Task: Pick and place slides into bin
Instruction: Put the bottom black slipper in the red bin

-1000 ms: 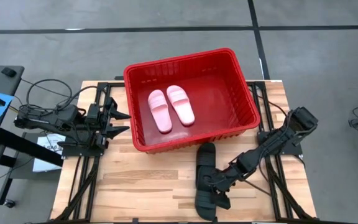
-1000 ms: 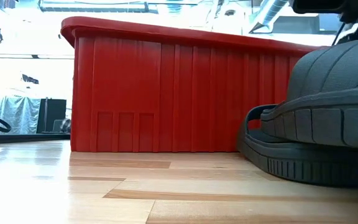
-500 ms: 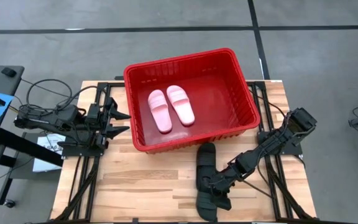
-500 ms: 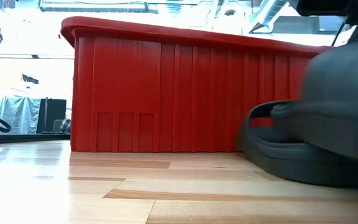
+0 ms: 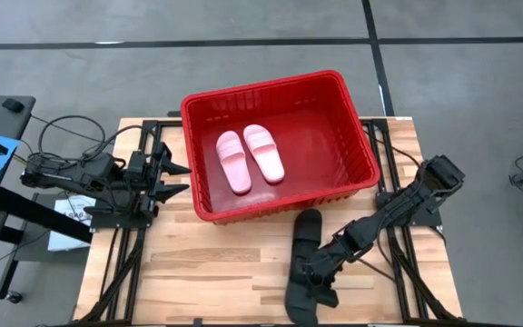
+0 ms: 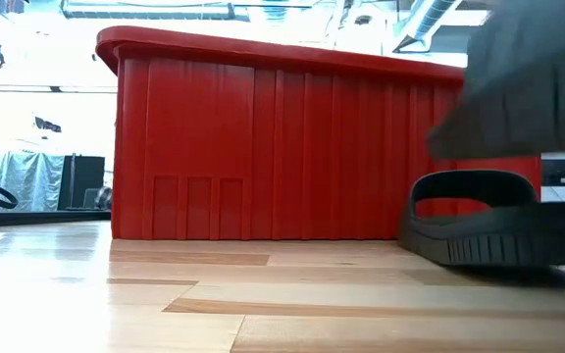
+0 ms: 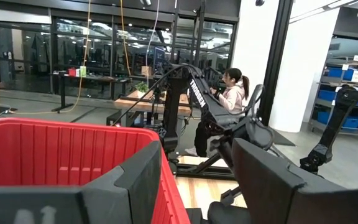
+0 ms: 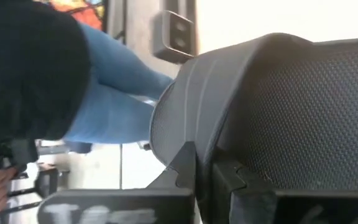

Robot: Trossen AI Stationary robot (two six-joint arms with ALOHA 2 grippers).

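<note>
The red bin (image 5: 334, 195) stands at the table's far middle with two pale pink slides (image 5: 250, 157) lying flat on its floor. Two black slides are near the table's front right. One (image 5: 306, 232) (image 6: 488, 230) lies sole-down on the wood, just in front of the bin. The nearer one (image 5: 298, 298) (image 6: 533, 83) is raised, with my right gripper (image 5: 316, 275) (image 8: 204, 171) shut on it. My left gripper (image 5: 175, 179) (image 7: 197, 186) waits open beside the bin's left wall. My right gripper pinches the edge of the nearer black slide's wide strap (image 8: 197, 134) between its two fingers. The fingers slant down at it from the table's right. In the low view the part of the slide that shows is off the wood, above the other black slide.
Bare wooden tabletop (image 5: 216, 272) lies left of the black slides. In the right wrist view a person in blue jeans (image 8: 117, 93) stands beyond the table. Another person (image 7: 229, 99) sits far off in the left wrist view.
My right gripper has shut on the nearer black slide's strap and risen a little. That slide has come up off the table. The other black slide has slid slightly toward the table's right edge and stays flat on the wood.
</note>
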